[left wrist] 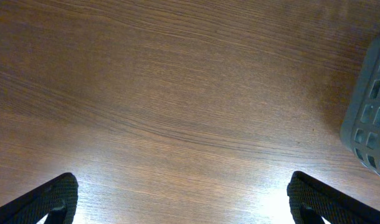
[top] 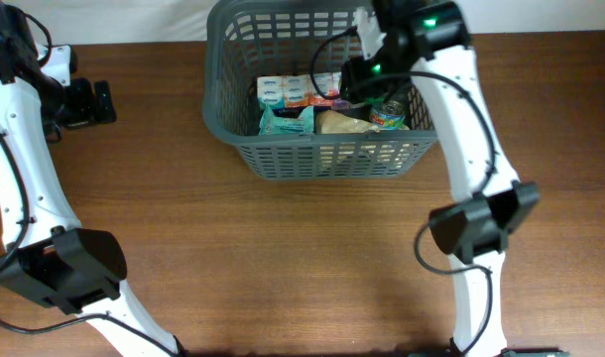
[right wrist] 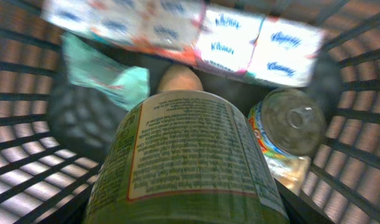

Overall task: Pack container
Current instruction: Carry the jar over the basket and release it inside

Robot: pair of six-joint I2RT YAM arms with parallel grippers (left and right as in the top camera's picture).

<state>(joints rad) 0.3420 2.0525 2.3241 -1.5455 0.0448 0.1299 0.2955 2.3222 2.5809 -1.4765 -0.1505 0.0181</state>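
Note:
The dark grey basket stands at the back middle of the table; its lattice walls fill the right wrist view. My right gripper is down inside it, shut on a green labelled jar held above the groceries. Below lie tissue packs, a teal packet, a beige item and a pull-tab can. My left gripper is open and empty over bare wood at the far left, with the basket's corner at the edge of its view.
The wooden table stretches in front of the basket. The right arm's base sits at the front right and the left arm's base at the front left.

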